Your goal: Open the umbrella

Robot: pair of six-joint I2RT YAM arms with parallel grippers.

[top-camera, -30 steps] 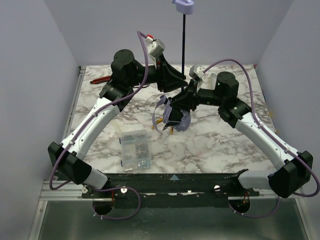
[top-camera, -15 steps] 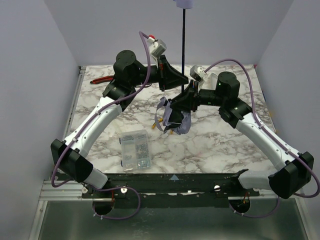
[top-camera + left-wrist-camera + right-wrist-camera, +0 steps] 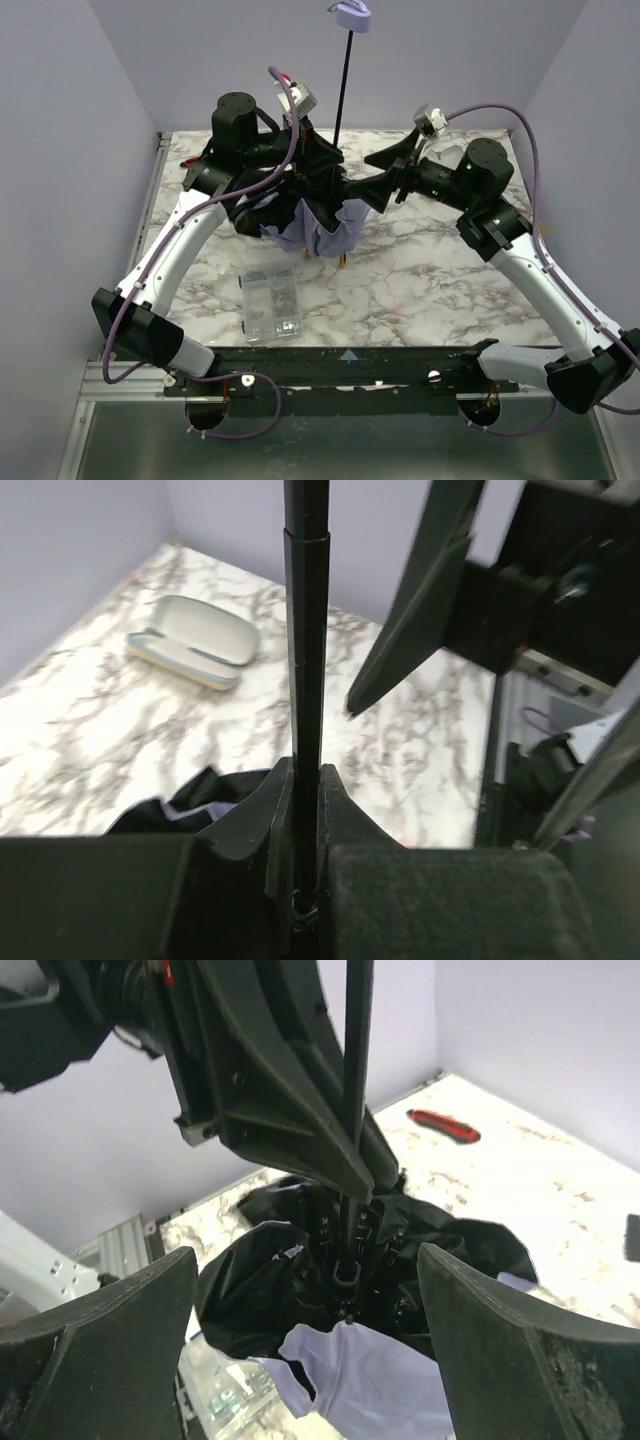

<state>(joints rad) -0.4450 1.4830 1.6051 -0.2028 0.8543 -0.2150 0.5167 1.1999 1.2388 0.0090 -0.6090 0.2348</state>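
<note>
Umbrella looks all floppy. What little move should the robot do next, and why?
Probably close the right gripper on the runner, ready to push it along the shaft. The left gripper clamps the shaft, the right one stands open to the right of the shaft, and the canopy hangs crumpled.

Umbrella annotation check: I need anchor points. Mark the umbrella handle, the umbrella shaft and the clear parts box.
umbrella handle (image 3: 352, 17), top external view, middle of the lavender knob.
umbrella shaft (image 3: 341, 90), top external view, bare black rod above the arms.
parts box (image 3: 272, 302), top external view, centre of the clear lid.
</note>
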